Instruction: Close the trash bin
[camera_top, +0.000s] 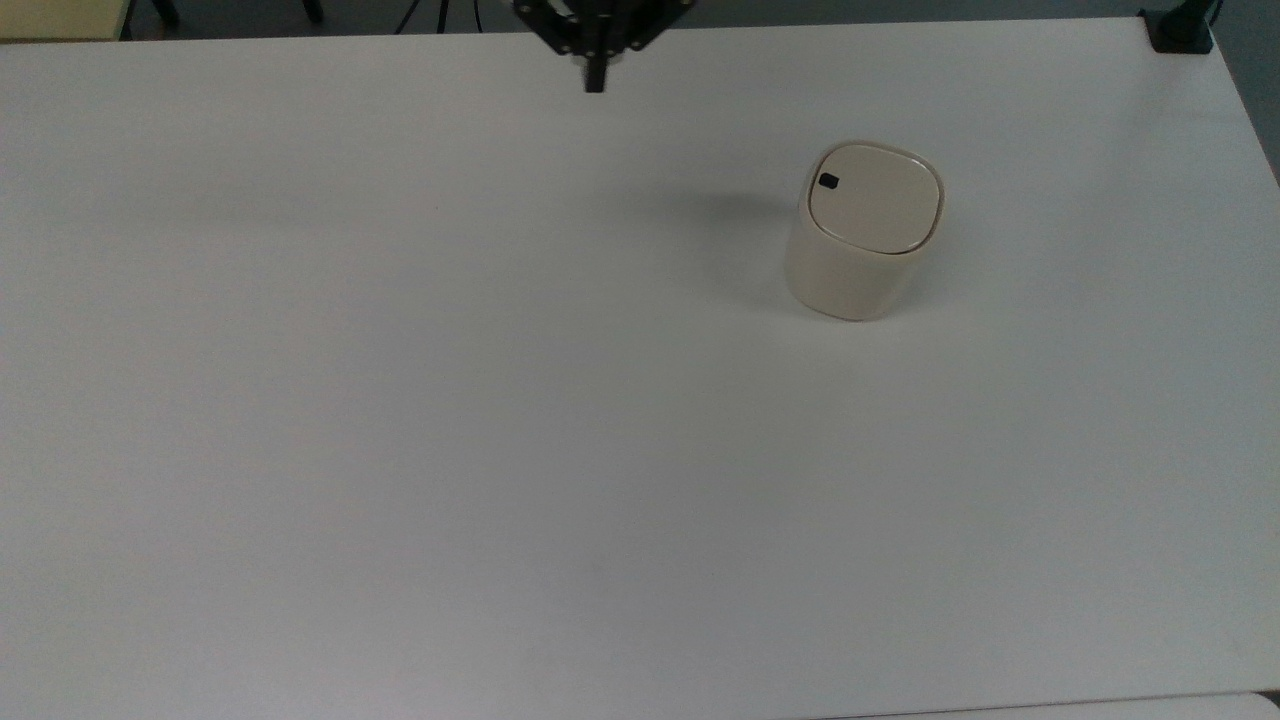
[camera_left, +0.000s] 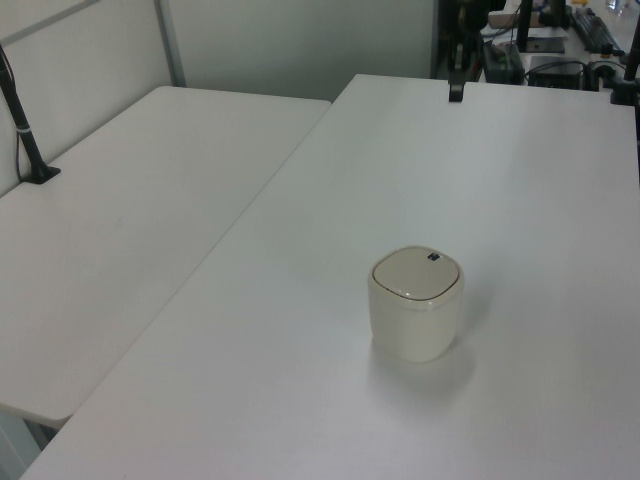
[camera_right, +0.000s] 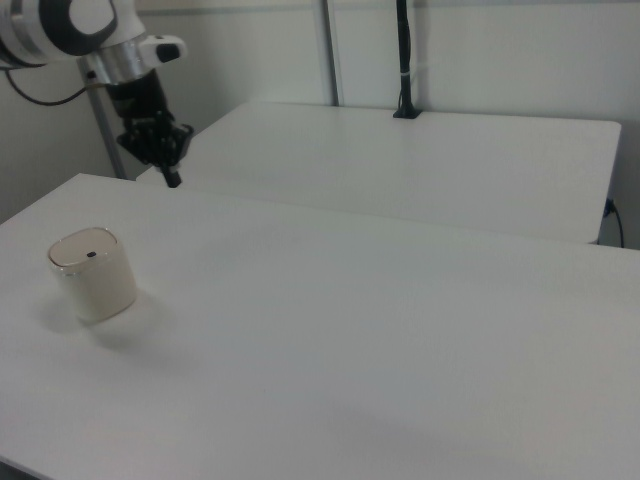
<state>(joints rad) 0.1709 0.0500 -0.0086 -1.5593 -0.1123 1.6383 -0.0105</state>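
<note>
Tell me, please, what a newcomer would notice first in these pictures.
First, the trash bin, standing alone on the white table toward the top view's upper right, its lid flat and shut, a black button near one corner. Then the gripper, raised at the table's far edge, apart from the bin.

Arm (camera_right: 70, 25): glossy white shell, dark grey joint band, silver metal ring at wrist. Black cable looping behind. Gripper (camera_right: 172, 178): matte black, angular bracketed body, narrowing to slim black fingers (camera_top: 594, 78).
</note>
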